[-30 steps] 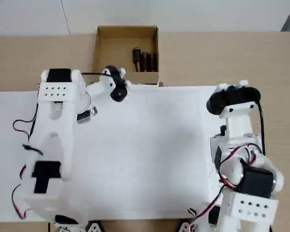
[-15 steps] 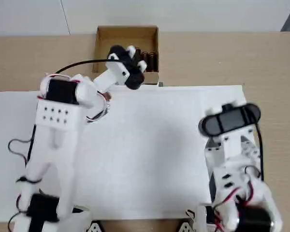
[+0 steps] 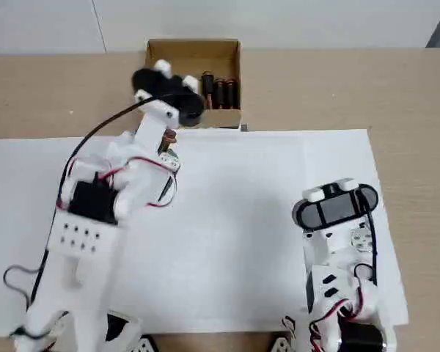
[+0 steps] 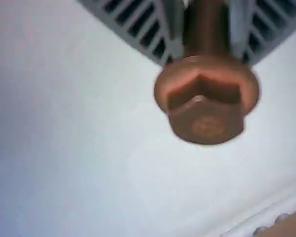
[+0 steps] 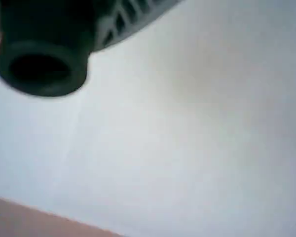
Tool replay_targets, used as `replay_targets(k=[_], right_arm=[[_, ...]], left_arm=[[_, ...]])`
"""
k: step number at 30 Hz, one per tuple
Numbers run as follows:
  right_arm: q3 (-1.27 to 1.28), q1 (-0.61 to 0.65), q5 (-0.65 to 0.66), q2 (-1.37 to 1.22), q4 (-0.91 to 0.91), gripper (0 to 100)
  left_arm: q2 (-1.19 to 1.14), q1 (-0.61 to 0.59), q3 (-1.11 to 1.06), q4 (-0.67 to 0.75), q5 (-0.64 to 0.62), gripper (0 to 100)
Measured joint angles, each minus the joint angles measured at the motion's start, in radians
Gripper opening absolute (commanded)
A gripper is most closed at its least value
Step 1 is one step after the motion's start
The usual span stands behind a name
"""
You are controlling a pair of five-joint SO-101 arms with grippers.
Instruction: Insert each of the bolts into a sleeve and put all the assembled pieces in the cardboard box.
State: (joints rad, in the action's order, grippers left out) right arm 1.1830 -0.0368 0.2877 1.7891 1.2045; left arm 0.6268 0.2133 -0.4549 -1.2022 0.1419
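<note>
Distance between bolt and sleeve is, we judge, what the coming move turns on.

From above, the left arm (image 3: pixel 81 235) stretches from 7 o'clock towards 11 o'clock. Its tip is just short of the cardboard box (image 3: pixel 177 60), where three assembled pieces (image 3: pixel 218 93) lie side by side at the box's 4 o'clock corner. The right arm (image 3: pixel 336 209) sits folded at 5 o'clock over the white sheet (image 3: pixel 235 220) on the counter (image 3: pixel 337 88). The left arm's tip lies at about 10 o'clock from the right arm, well apart, and it is the arm nearer the box.

At the left wrist, the left fingers (image 4: pixel 138 19) are clamped on the shank of the bolt (image 4: pixel 205 101). Its long axis runs straight out from between them, with the flanged hex head outermost. We cannot see the shank's other end.

At the right wrist, the right fingers (image 5: pixel 123 19) appear closed on the black sleeve (image 5: pixel 39 69), whose open bore faces us over the sheet. We judge that the two axes must be brought into line before anything can slide in.

We can read no brand, label or writing on any of these things.
</note>
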Motion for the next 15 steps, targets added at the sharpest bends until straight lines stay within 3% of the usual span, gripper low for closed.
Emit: replay_targets(k=[5,15], right_arm=[[0.084,0.015,-0.080,0.008,-0.084,0.4],[0.245,0.296,-0.258,0.008,-0.284,0.4]], left_arm=[[0.181,0.000,-0.206,0.161,-0.130,0],[0.532,0.000,-0.598,0.443,-0.371,1]])
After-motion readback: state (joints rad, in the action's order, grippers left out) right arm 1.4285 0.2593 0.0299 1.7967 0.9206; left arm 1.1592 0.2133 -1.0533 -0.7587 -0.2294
